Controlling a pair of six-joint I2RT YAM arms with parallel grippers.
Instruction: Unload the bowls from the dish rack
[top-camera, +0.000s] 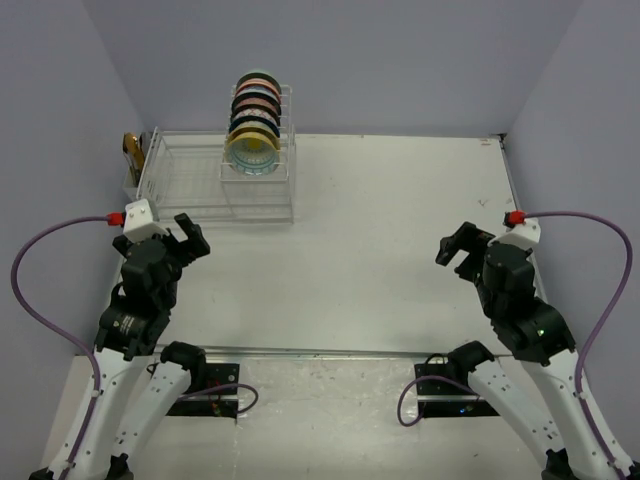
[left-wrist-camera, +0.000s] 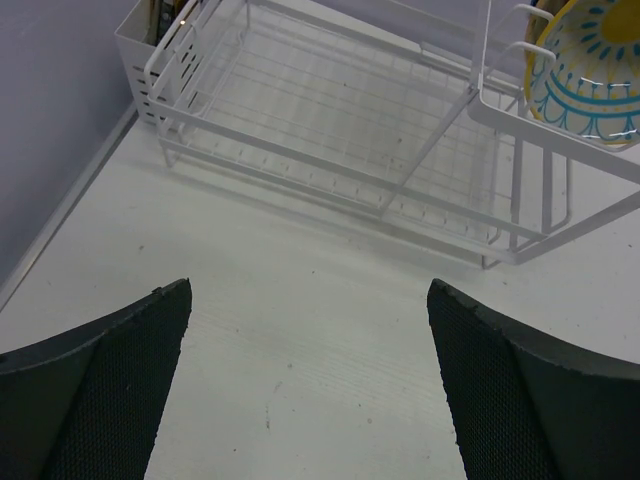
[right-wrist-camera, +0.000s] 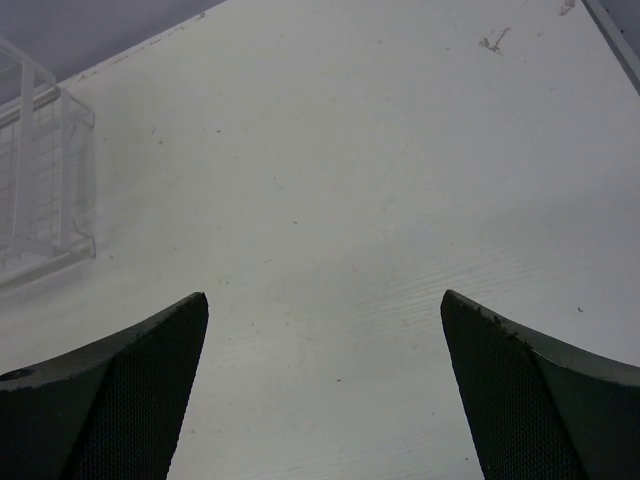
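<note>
Counts:
- 1 white wire dish rack (top-camera: 215, 180), made of 1 low basket and 1 taller slotted tower, dead ahead of the left pincer (top-camera: 187, 240).
- Coloured round bowls (top-camera: 256, 110) on edge in the tower: about 7 rims. They overlap, so the exact count is unsure.
- Only 1 yellow-rimmed bowl with a blue pattern (left-wrist-camera: 590, 60) shows in the left wrist view, ahead-right of that pincer.
- 1 golden-brown object (top-camera: 131, 150) in 1 white perforated caddy (left-wrist-camera: 135, 50), ahead-left of the left pincer.
- 2 pincers, counting the right pincer (top-camera: 457, 245), each with 2 black textured fingers (left-wrist-camera: 110, 390).
- 2 purple cables: 1 (top-camera: 60, 226) left of the left pincer, 1 (top-camera: 570, 213) right of the right pincer.
- 1 white table (top-camera: 380, 220) under both pincers.
</note>
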